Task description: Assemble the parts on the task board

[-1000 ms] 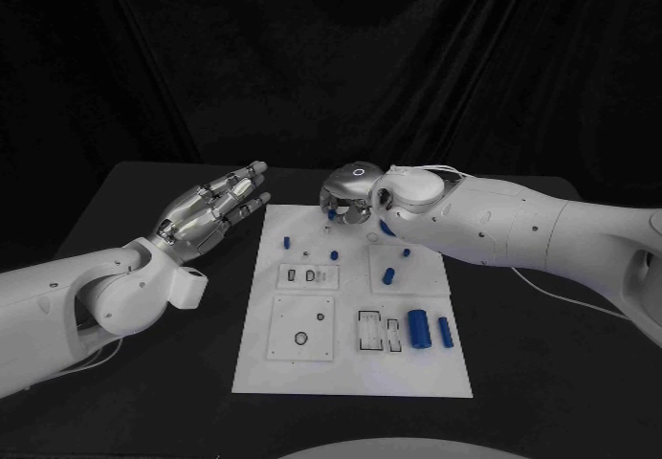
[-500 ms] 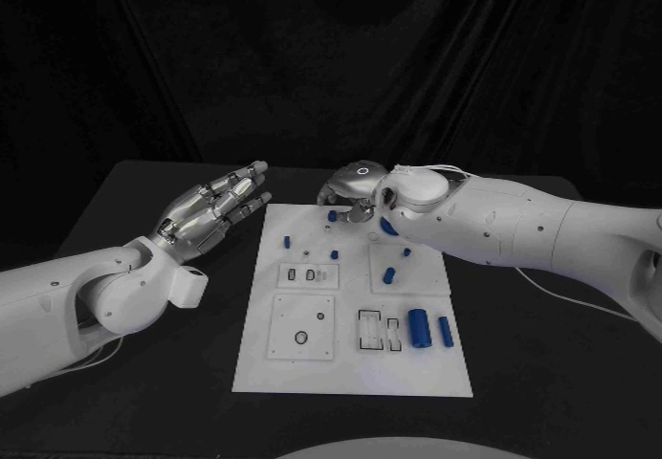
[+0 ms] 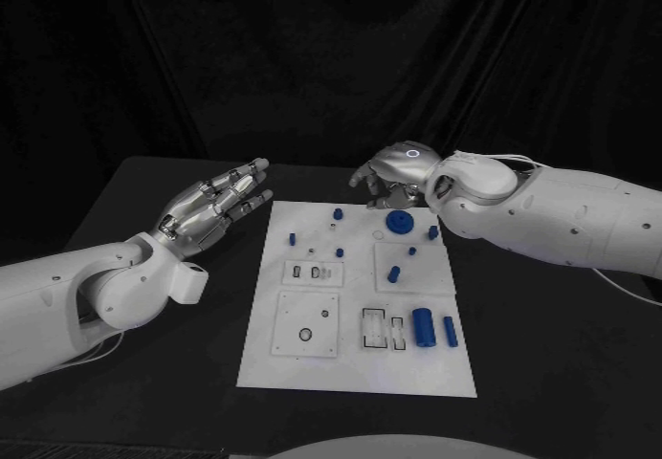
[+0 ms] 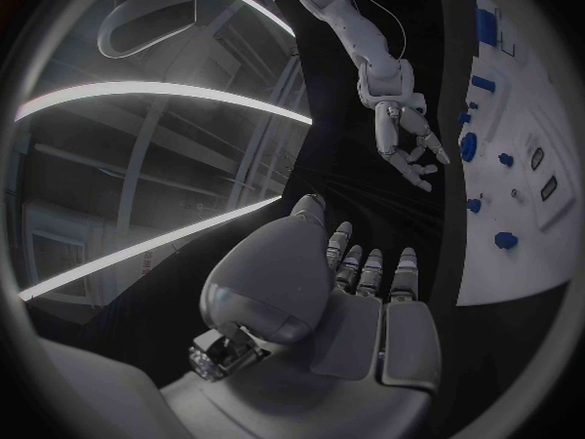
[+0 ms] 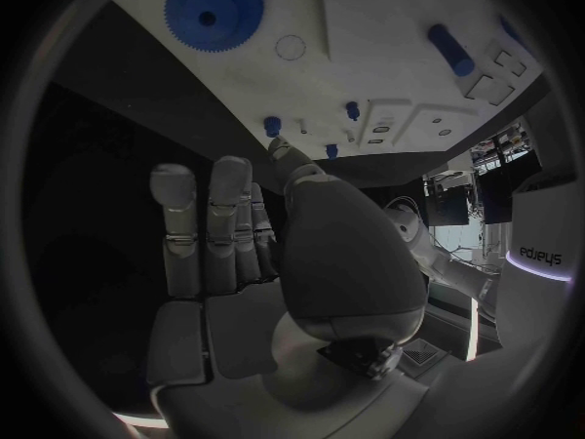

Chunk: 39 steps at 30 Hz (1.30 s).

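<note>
Task board (image 3: 356,373), a flat white plate, runs lengthwise away from the robot, with a toothed blue gear (image 3: 399,222) lying flat near its far end. Left hand (image 3: 209,207) hovers with fingers spread, empty; right hand (image 3: 390,180) hangs loosely spread, holding nothing.

Your left hand (image 3: 209,211) hangs open at centre-left, fingers spread upward; your right hand (image 3: 387,180) hovers upper-centre, empty, fingers loosely apart.

The black table (image 3: 124,382) carries the white task board (image 3: 352,368), seemingly lying flat.
</note>
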Available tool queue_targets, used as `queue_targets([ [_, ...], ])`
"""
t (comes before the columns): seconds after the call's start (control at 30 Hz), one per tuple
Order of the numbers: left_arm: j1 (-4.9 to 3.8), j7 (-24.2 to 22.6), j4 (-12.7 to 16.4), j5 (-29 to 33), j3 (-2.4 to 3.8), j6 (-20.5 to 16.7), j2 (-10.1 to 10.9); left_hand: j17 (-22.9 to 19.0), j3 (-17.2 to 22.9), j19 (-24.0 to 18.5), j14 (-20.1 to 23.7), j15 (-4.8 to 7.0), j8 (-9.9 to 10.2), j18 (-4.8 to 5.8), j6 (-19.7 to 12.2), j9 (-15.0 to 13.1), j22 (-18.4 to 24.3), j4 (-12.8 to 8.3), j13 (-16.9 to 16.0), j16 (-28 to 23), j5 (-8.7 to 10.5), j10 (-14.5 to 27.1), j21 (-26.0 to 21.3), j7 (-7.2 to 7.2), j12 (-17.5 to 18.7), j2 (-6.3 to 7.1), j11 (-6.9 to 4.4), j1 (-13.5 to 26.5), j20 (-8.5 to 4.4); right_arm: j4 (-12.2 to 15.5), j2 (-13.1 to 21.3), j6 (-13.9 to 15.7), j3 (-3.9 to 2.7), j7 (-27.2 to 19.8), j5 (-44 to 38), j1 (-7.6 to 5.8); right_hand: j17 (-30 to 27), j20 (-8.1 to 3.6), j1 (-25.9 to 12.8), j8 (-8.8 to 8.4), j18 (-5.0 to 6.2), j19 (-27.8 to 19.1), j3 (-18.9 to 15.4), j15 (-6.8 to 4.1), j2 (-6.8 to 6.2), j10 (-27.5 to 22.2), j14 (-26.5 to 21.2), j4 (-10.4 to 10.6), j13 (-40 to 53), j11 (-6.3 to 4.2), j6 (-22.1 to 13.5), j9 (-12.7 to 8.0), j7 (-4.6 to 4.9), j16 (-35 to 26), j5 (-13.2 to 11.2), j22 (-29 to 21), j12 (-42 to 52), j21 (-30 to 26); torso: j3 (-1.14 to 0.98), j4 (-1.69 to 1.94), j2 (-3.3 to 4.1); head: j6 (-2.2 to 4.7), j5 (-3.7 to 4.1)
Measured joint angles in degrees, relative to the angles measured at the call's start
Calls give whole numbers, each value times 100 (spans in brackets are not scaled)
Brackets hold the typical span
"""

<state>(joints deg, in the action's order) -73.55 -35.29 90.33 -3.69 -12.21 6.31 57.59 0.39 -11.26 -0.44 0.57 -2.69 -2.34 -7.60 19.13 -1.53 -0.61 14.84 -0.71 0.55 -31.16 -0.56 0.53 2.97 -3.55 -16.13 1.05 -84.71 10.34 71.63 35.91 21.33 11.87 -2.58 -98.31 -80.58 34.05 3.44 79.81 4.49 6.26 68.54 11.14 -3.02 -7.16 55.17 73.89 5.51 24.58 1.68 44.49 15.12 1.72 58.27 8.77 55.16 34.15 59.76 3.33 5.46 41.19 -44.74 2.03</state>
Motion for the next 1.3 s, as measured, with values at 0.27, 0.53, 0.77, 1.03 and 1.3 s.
queue_targets([
  [0.27, 0, 2, 18, -1, 0, -1, 41, 0, 0, 0, 0, 0, 0, 0, 1, 0, 0, 0, 0, 0, -1, 9, 0, 0, 0, 0, 9, 0, 0, 516, 616, 48, 3, 96, 14, -22, 4062, -195, -339, 279, -228, 1435, -634, -204, 25, 2877, 980, 686, 4997, -372, 508, 164, 75, 3059, 144, 1931, 5490, 1958, 4, -5, -9, -26, -15],
  [0.53, 0, 4, 17, -1, 0, 0, 40, 0, 118, 0, -29, -31, 0, 1, 0, 0, 0, -117, 0, 0, -1, 7, 0, 0, 0, 0, 10, 0, 1, 583, 824, -112, 4, 315, 24, 92, 4062, -222, -529, 307, -230, 1510, -553, -215, -15, 2877, 989, 1054, 4997, -372, 316, 323, 95, 3058, 277, 1931, 5490, 2282, 4, 5, 4, -8, 20],
  [0.77, 0, 5, 14, -1, 0, 3, 35, 0, 118, 0, -29, -31, 0, 0, 0, 0, 0, -117, 0, 0, -1, 7, 0, 0, 0, 0, 10, 0, 1, 426, 809, -278, 5, 480, 30, 231, 4062, -221, -529, 307, -231, 1510, -552, -214, -14, 2877, 989, 1053, 4997, -370, 207, 362, 129, 3059, 478, 1931, 5490, 2415, -5, -8, 11, -13, 9],
  [1.03, 1, 6, 9, -1, 0, 10, 34, 0, 118, 0, -30, -32, 0, 0, 0, 0, 0, -117, 0, 0, -2, 7, 0, 0, 0, 0, 10, 0, 2, 279, 768, -453, 5, 597, 34, 330, 4062, -171, -528, 307, -232, 1560, -624, -212, -13, 2917, 988, 979, 4997, -329, 105, 400, 229, 3059, 892, 1931, 5490, 2480, -9, -15, 11, -38, 13],
  [1.3, 2, 7, 4, -1, 0, 21, 33, 0, 118, 1, -30, -33, 0, 0, 0, 0, 0, -117, 0, 0, -2, 7, 0, 0, 0, 0, 10, 0, 2, 182, 734, -569, 5, 652, 35, 377, 4062, -170, -527, 306, -232, 1560, -521, -162, -12, 2917, 1039, 879, 4997, -328, 47, 399, 225, 3059, 1025, 1931, 5490, 2480, -13, -3, 14, -55, 31],
])
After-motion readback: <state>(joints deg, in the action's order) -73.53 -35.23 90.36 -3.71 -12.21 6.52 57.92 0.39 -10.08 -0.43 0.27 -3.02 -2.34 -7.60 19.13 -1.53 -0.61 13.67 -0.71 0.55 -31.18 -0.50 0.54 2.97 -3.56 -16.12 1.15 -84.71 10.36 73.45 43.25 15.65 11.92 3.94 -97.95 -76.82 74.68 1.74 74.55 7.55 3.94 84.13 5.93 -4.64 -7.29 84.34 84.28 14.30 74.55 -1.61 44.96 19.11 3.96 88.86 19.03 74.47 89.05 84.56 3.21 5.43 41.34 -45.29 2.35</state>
